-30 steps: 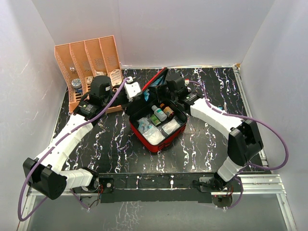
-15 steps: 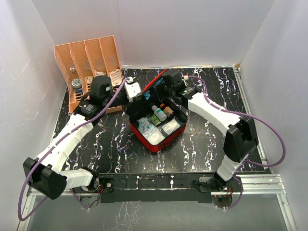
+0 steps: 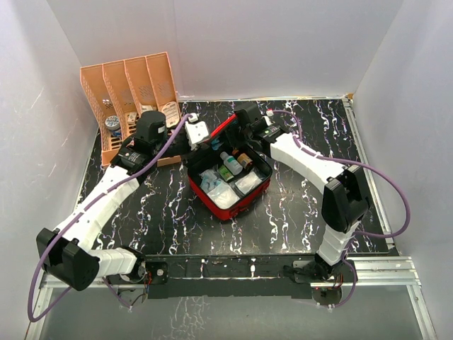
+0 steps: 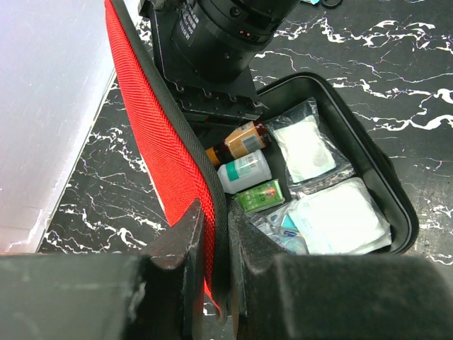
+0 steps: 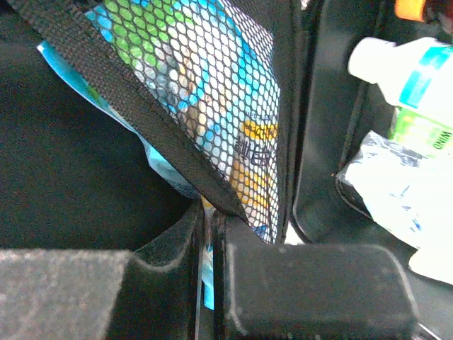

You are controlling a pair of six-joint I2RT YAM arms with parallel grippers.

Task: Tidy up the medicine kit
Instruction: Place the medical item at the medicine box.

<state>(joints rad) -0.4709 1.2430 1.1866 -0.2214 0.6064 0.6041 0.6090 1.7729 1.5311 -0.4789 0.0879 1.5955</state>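
Left wrist: left gripper (image 4: pixel 216 241) tight on lid (image 4: pixel 152 120) edge of medicine kit (image 4: pixel 368 163); right gripper (image 5: pixel 209 227) closed.

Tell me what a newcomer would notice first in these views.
The red medicine kit lies open mid-table, bottles and packets inside. The left gripper pinches its raised lid; the right gripper pinches a blue packet at the lid's mesh pocket. An orange rack stands far left.
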